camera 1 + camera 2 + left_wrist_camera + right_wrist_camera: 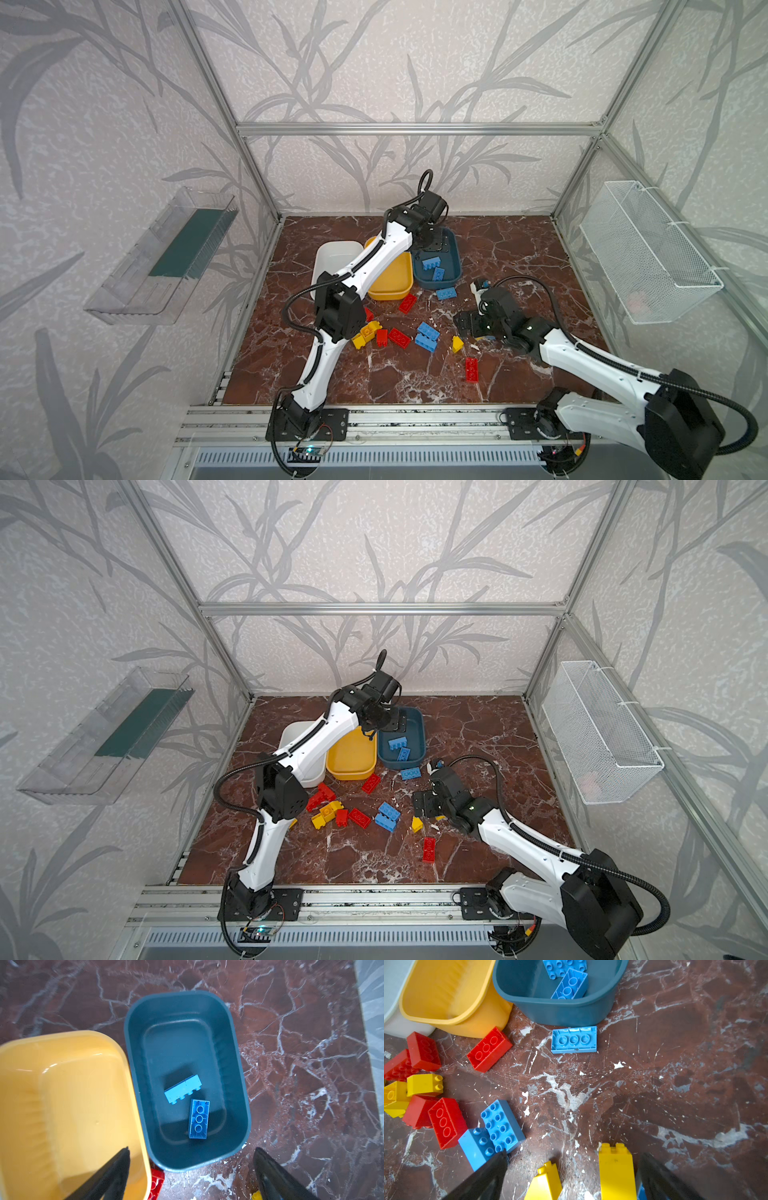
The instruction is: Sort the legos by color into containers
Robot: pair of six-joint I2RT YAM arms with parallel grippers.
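A clear tray point(162, 257) hung left. The red marble table point(519, 249) bore a white tub point(332, 255), yellow tub point(390, 282) and teal tub point(456, 259) holding two blue legos point(184, 1088), the left gripper point(191, 1149) spread empty above. Loose legos point(399, 337) lay nearer; the right gripper point(575, 1154) gaped around a yellow lego point(615, 1169). A wire basket point(648, 257) hung right.

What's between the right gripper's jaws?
A sloped yellow brick and a tall yellow brick, with the right gripper open. Shows in the right wrist view.

Both jaws spread; left arm point(376, 266) outstretched, right arm point(590, 361) bent.
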